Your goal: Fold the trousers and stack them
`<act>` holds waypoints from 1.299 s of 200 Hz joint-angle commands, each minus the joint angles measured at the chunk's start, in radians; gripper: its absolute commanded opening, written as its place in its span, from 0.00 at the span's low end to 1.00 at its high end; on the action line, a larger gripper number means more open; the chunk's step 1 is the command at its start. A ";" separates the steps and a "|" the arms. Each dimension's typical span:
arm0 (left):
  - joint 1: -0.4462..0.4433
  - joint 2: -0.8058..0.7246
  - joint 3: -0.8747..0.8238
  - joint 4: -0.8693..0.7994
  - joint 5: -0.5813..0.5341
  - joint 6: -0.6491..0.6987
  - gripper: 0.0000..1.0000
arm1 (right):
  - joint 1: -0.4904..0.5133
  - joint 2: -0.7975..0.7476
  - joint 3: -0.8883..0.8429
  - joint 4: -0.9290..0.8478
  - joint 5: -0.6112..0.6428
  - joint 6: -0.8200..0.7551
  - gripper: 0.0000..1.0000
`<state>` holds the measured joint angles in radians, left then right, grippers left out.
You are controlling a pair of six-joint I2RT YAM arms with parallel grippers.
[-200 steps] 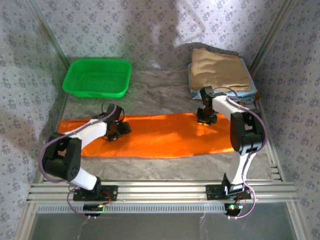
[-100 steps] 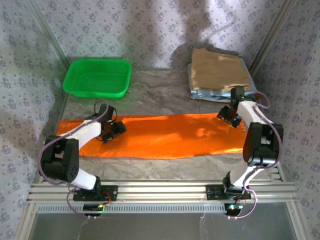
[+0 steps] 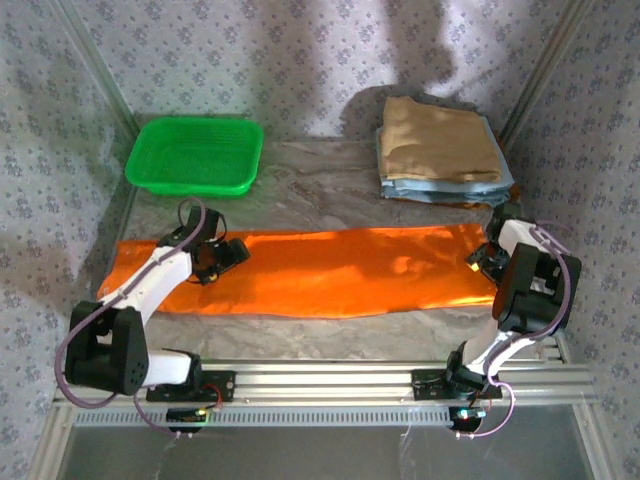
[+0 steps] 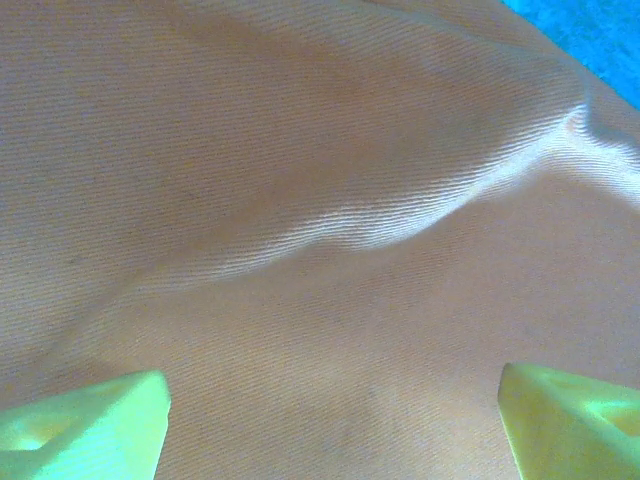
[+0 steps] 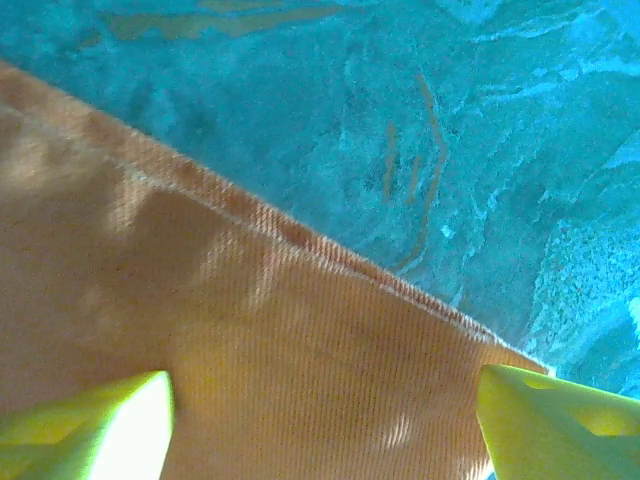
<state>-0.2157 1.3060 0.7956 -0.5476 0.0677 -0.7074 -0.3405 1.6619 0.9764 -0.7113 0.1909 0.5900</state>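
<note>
Trousers [image 3: 320, 270], bright orange, lie flat lengthwise across counter [image 3: 320, 190]; green basket [image 3: 195, 155] behind left, tan folded stack [image 3: 440, 150] behind right. Left fingers [image 4: 85, 425] and right fingers [image 5: 560, 420] spread open over its ends.

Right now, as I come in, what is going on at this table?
Two robot arms are working on a long pair of bright orange cloth trousers, spread flat across the table. The left hand is open above its left part, the right hand open at its right end; neither grips the cloth. A pile of folded tan and light blue garments sits back right, a green plastic basket back left.
</note>
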 commanded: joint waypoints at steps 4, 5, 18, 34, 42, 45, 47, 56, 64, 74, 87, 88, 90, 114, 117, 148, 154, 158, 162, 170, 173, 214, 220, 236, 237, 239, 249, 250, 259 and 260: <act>0.004 -0.052 -0.002 -0.027 0.019 -0.009 0.86 | -0.012 0.080 0.036 -0.040 0.013 0.020 0.86; 0.004 -0.053 -0.003 -0.027 0.018 -0.010 0.86 | -0.012 0.083 0.039 -0.042 0.012 0.020 0.85; 0.006 -0.066 -0.003 -0.034 0.017 -0.007 0.86 | -0.018 0.091 0.041 -0.023 -0.039 0.008 0.82; 0.007 -0.080 0.006 -0.049 0.017 -0.001 0.86 | -0.029 0.093 0.031 0.004 -0.125 -0.013 0.73; 0.007 -0.089 0.009 -0.052 0.016 0.002 0.86 | -0.039 0.098 0.028 0.010 -0.164 -0.015 0.65; 0.007 -0.092 0.011 -0.054 0.016 0.005 0.86 | -0.043 0.099 0.026 0.016 -0.181 -0.021 0.62; 0.007 -0.094 0.012 -0.055 0.014 0.005 0.85 | -0.045 0.098 0.023 0.020 -0.191 -0.024 0.60; 0.009 -0.100 0.019 -0.062 0.011 0.010 0.86 | -0.053 0.092 0.010 0.035 -0.213 -0.027 0.52; 0.012 -0.106 0.022 -0.065 0.011 0.015 0.86 | -0.055 0.085 0.004 0.041 -0.220 -0.029 0.44; 0.013 -0.109 0.022 -0.068 0.010 0.017 0.86 | -0.056 0.074 -0.004 0.050 -0.223 -0.033 0.37; 0.016 -0.112 0.019 -0.065 0.012 0.020 0.86 | -0.058 0.060 -0.008 0.050 -0.223 -0.033 0.24; 0.016 -0.112 0.018 -0.066 0.013 0.021 0.86 | -0.058 0.059 -0.009 0.050 -0.222 -0.033 0.23; 0.016 -0.112 0.018 -0.066 0.013 0.020 0.86 | -0.058 0.055 -0.010 0.051 -0.222 -0.033 0.22; 0.020 -0.118 0.014 -0.071 0.016 0.027 0.86 | -0.060 0.016 -0.019 0.055 -0.209 -0.035 0.05; 0.021 -0.120 0.014 -0.074 0.015 0.026 0.85 | -0.060 0.009 -0.021 0.057 -0.209 -0.034 0.03; 0.029 -0.166 0.020 -0.093 0.015 0.036 0.85 | -0.037 -0.104 -0.042 0.060 -0.237 -0.029 0.00; 0.032 -0.175 0.022 -0.097 0.015 0.038 0.85 | -0.026 -0.135 -0.041 0.054 -0.248 -0.029 0.00; 0.036 -0.181 0.024 -0.101 0.015 0.039 0.85 | -0.016 -0.155 -0.040 0.051 -0.252 -0.029 0.00; 0.038 -0.187 0.026 -0.104 0.015 0.041 0.85 | -0.004 -0.174 -0.038 0.045 -0.255 -0.029 0.00; 0.045 -0.197 0.032 -0.112 0.015 0.047 0.86 | 0.022 -0.213 -0.032 0.027 -0.258 -0.033 0.00; 0.049 -0.199 0.034 -0.115 0.016 0.049 0.86 | 0.034 -0.228 -0.029 0.020 -0.258 -0.034 0.00; 0.110 -0.211 0.057 -0.171 0.022 0.064 0.85 | 0.284 -0.395 0.003 -0.074 -0.202 0.013 0.00; 0.116 -0.211 0.056 -0.173 0.024 0.063 0.85 | 0.336 -0.409 0.008 -0.081 -0.191 0.030 0.00; 0.133 -0.213 0.054 -0.176 0.031 0.054 0.85 | 0.483 -0.426 0.034 -0.095 -0.157 0.104 0.00; 0.133 -0.213 0.054 -0.175 0.032 0.053 0.85 | 0.493 -0.427 0.035 -0.096 -0.156 0.107 0.00; 0.134 -0.213 0.053 -0.174 0.034 0.052 0.85 | 0.509 -0.426 0.040 -0.098 -0.147 0.117 0.00; 0.138 -0.214 0.050 -0.171 0.042 0.049 0.85 | 0.607 -0.422 0.059 -0.103 -0.115 0.159 0.00; 0.138 -0.214 0.050 -0.171 0.042 0.049 0.85 | 0.616 -0.421 0.061 -0.103 -0.111 0.163 0.00; 0.140 -0.217 0.047 -0.169 0.046 0.050 0.85 | 0.695 -0.411 0.082 -0.101 -0.087 0.194 0.00; 0.140 -0.217 0.047 -0.169 0.047 0.050 0.85 | 0.705 -0.411 0.084 -0.100 -0.084 0.199 0.00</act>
<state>-0.0849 1.1122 0.8238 -0.6868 0.0834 -0.6628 0.2020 1.2499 1.0012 -0.7444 0.0284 0.6609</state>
